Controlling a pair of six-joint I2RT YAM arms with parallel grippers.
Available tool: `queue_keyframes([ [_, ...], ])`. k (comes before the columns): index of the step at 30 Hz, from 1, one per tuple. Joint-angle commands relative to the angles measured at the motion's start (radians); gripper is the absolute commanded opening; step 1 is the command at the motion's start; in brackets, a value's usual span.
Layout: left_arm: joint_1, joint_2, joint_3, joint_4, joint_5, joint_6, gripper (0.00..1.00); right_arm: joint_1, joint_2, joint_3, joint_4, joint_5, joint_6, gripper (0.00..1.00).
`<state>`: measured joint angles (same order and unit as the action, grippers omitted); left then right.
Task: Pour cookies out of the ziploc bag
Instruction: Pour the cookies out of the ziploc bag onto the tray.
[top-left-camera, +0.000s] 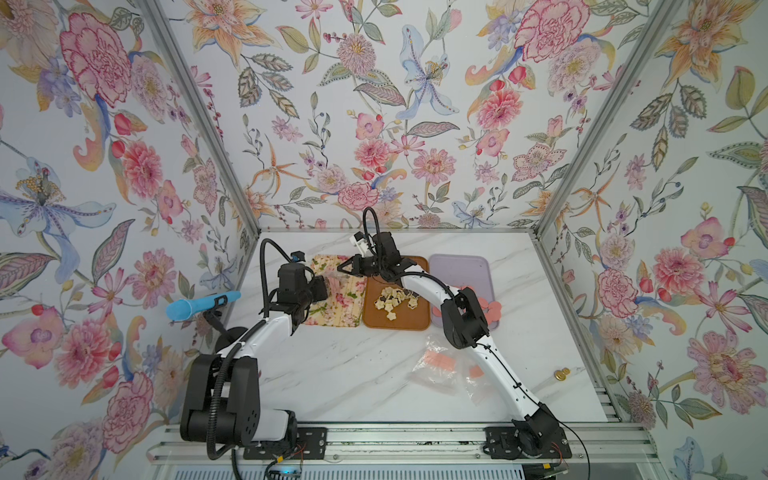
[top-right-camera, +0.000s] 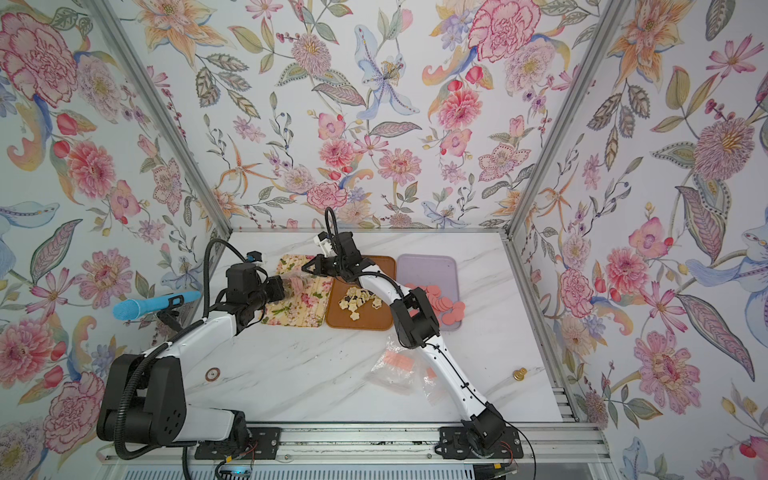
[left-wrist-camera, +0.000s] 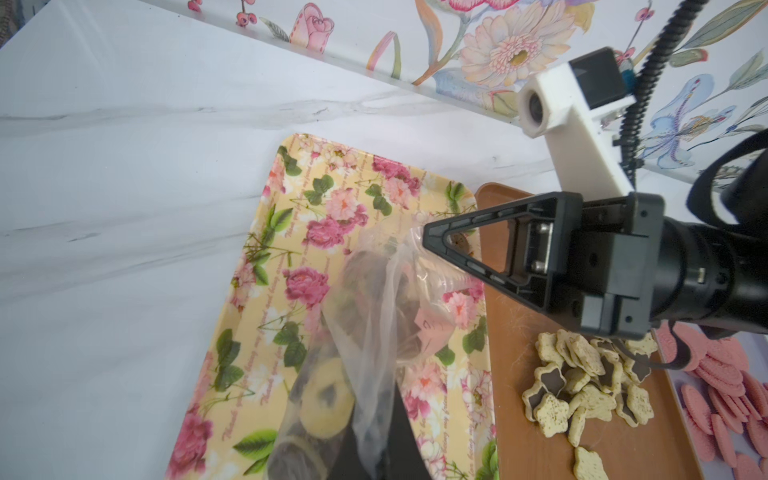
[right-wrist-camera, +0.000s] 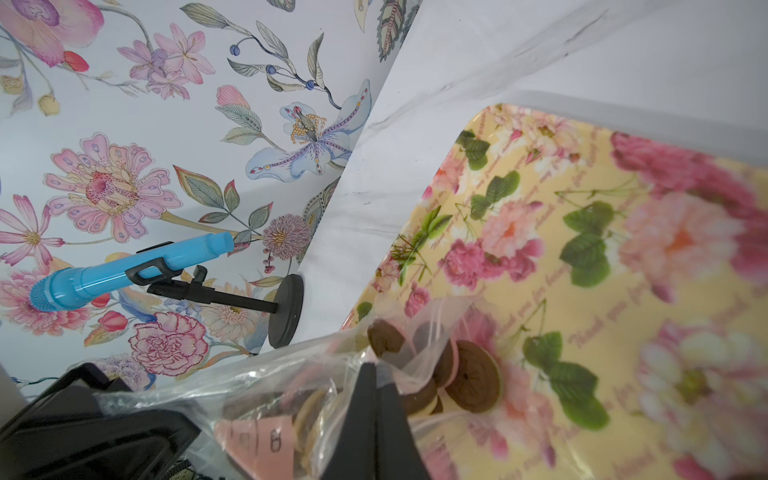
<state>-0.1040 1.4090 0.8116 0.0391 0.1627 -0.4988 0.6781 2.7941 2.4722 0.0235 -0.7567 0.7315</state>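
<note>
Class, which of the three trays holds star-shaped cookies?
The brown tray in the middle; the lilac tray holds pink rounds, the flowered tray lies under the held bag.

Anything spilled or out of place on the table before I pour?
A small brown-rimmed round disc, possibly a stray cookie, lies alone on the white marble table near the left arm's base, outside every tray. Beside the right arm lie crumpled clear plastic bags, apparently empty.

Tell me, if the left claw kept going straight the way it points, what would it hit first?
The left gripper is shut on the ziploc bag; pushing on, it would likely meet the right gripper, gripping the bag's other end just ahead. Depth is hard to judge.
</note>
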Motion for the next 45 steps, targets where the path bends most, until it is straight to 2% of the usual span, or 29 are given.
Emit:
queue_keyframes([
  [1, -0.022, 0.019, 0.101, -0.207, -0.116, 0.032, 0.0, -0.004, -0.003, -0.022, 0.103, -0.027, 0.055, 0.0],
  [6, -0.083, 0.054, 0.241, -0.352, -0.203, 0.019, 0.0, 0.001, -0.002, -0.041, 0.173, -0.029, 0.102, 0.0],
  [12, -0.126, 0.121, 0.364, -0.419, -0.269, 0.023, 0.0, -0.001, 0.005, -0.053, 0.231, -0.015, 0.156, 0.0],
  [16, -0.149, 0.141, 0.379, -0.415, -0.328, 0.024, 0.0, -0.007, 0.03, -0.059, 0.273, -0.006, 0.213, 0.0],
  [19, -0.149, 0.19, 0.39, -0.42, -0.329, 0.027, 0.0, -0.008, 0.041, -0.062, 0.296, -0.006, 0.232, 0.0],
  [24, -0.166, 0.162, 0.412, -0.414, -0.335, 0.023, 0.0, -0.009, 0.037, -0.07, 0.302, -0.014, 0.232, 0.0],
  [27, -0.166, 0.19, 0.444, -0.449, -0.348, 0.038, 0.0, -0.013, 0.04, -0.07, 0.333, -0.012, 0.252, 0.0],
  [31, -0.186, 0.118, 0.425, -0.422, -0.336, 0.018, 0.0, -0.012, 0.034, -0.086, 0.389, -0.032, 0.289, 0.0],
  [35, -0.185, 0.145, 0.446, -0.486, -0.352, 0.038, 0.0, -0.013, 0.009, -0.142, 0.47, -0.017, 0.325, 0.0],
  [38, -0.2, 0.083, 0.418, -0.454, -0.34, 0.025, 0.0, -0.012, -0.001, -0.151, 0.468, -0.021, 0.326, 0.0],
  [42, -0.2, 0.122, 0.468, -0.531, -0.378, 0.052, 0.0, -0.008, -0.008, -0.163, 0.475, -0.018, 0.33, 0.02],
  [45, -0.201, 0.079, 0.426, -0.456, -0.355, 0.039, 0.0, -0.005, -0.015, -0.171, 0.478, -0.02, 0.329, 0.02],
])
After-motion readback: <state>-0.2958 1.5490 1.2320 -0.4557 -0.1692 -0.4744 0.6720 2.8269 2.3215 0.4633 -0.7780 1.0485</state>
